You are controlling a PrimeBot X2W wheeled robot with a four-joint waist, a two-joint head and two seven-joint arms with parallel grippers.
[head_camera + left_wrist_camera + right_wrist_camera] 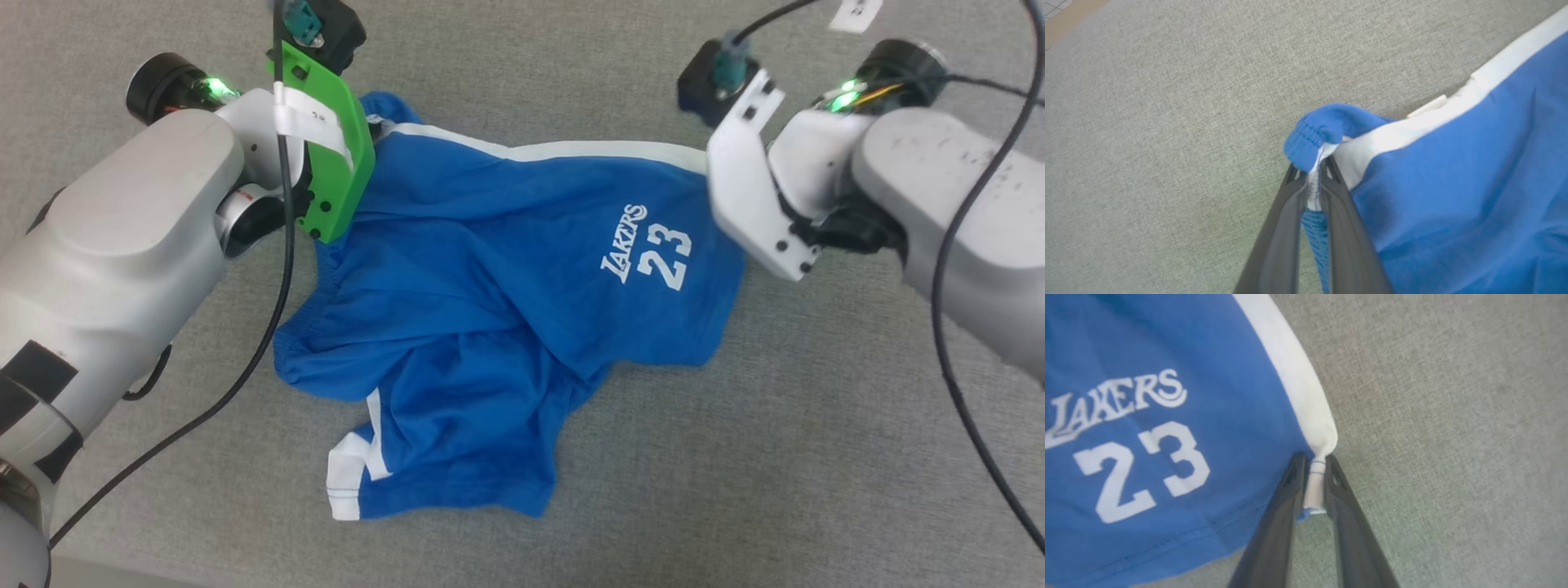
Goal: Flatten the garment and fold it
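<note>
Garment (pixel 490 286) is lying rumpled mid-frame. Left gripper (pixel 1312 171) jaws are pinching its waistband corner, right gripper (pixel 1314 465) jaws are closing on its white stripe end.

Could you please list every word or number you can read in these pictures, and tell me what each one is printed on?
"LAKERS": white lettering on the blue shorts.
"23": white number just under that word, on the same shorts.
White label at the left wrist: marks too small to read.
White tag at the head view's top edge: blurred, unreadable.
</note>
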